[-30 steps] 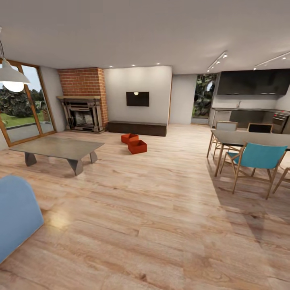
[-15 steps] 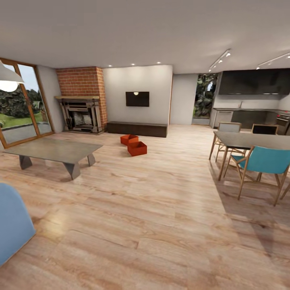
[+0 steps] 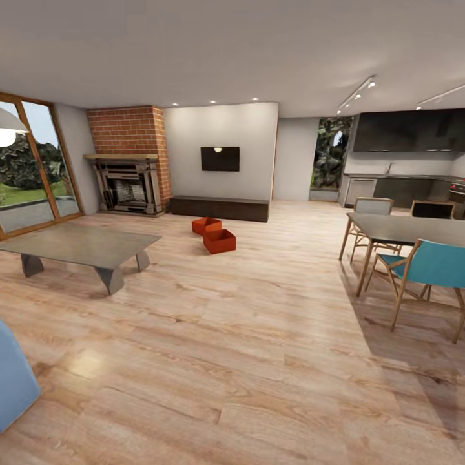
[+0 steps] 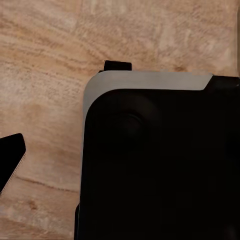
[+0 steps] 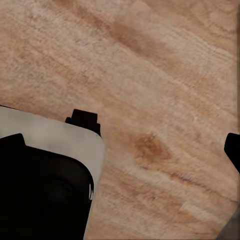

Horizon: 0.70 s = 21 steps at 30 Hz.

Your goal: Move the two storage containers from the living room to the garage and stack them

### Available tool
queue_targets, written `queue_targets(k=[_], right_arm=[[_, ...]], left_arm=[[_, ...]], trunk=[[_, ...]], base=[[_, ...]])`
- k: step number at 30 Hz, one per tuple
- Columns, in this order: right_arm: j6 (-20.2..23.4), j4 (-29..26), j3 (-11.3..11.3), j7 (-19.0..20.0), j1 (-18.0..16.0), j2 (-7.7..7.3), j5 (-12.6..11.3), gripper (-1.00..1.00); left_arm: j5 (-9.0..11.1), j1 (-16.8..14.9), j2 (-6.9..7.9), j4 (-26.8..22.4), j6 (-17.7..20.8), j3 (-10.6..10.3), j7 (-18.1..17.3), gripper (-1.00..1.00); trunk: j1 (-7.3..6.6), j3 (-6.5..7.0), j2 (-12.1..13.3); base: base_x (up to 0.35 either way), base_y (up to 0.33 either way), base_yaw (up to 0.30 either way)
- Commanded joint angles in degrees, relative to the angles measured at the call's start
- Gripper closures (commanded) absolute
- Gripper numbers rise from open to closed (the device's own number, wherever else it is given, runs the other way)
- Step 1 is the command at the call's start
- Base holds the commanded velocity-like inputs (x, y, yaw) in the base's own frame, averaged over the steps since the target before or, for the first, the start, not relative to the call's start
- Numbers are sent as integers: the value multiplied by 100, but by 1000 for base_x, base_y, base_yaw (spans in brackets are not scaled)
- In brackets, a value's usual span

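Orange-red storage containers look light, rigid, thin-walled; grip a rim. Both hands are open.

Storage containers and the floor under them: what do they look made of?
The two storage containers: thin plain orange-red walls, matte, likely plastic, though that stays open. The floor: light wood planks, with visible grain, seams and a soft sheen.

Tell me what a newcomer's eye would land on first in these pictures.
Two orange-red storage containers sit side by side on the light wood plank floor, in front of the long low dark cabinet under the wall-mounted TV. To their left stands a red brick fireplace; at the right edge, a turquoise chair at a dining table.
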Motion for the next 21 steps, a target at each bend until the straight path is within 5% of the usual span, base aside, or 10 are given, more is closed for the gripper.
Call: queue_targets(k=[1, 21], right_arm=[[-32, 17, 48, -1, -5, 2, -48, -100], [-31, 16, 48, -1, -4, -1, -48, -100]], left_arm=[[50, -1, 0, -2, -6, 4, -2, -100], [52, -1, 0, 8, 1, 5, -2, -100]], trunk=[[3, -5, -2], [3, -5, -2]], base=[[323, 0, 0], [323, 0, 0]])
